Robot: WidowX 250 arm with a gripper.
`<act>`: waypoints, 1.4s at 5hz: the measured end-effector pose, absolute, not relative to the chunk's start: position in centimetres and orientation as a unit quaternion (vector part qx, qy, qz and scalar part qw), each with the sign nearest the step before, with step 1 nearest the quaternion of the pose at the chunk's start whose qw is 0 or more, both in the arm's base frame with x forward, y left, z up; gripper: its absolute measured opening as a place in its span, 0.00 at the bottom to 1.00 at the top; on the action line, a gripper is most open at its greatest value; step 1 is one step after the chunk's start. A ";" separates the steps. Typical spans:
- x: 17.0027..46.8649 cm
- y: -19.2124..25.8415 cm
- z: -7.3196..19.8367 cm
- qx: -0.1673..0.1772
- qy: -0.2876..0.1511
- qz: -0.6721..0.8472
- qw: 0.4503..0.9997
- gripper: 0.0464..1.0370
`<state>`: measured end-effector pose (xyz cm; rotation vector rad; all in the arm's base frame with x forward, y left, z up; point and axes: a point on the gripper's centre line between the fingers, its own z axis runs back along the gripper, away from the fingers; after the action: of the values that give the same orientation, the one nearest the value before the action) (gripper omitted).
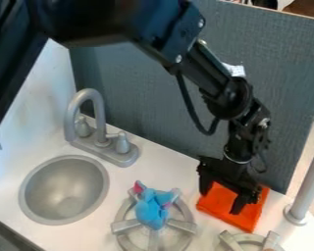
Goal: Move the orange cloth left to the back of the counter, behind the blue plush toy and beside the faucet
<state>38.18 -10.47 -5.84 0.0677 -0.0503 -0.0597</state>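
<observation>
hanging the black two-finger gripper (221, 202) down on the right, with fingers standing wide apart; lying right below, spreading out between and past the fingertips, the flat orange cloth (250, 215), just right of the blue soft toy with pink patches (151, 212); perhaps touching, hard to tell.

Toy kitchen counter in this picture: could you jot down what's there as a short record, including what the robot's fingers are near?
gripper: at right, lowered over the orange cloth
fingers: spread apart; contact with the cloth hard to tell
orange cloth: on the counter, beneath the gripper
blue soft toy: on the left burner, pink parts showing
sink: round, grey, at left
faucet: behind the sink
</observation>
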 end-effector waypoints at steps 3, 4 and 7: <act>40.5 -8.4 -5.7 0.002 -0.072 -0.026 0.997 0.96; 40.8 -8.7 -6.8 -0.002 -0.082 -0.017 0.996 0.96; 41.3 -10.1 -9.5 -0.007 -0.054 -0.039 0.998 0.96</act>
<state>41.31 -10.07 -9.54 -0.0131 -0.1086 -0.0789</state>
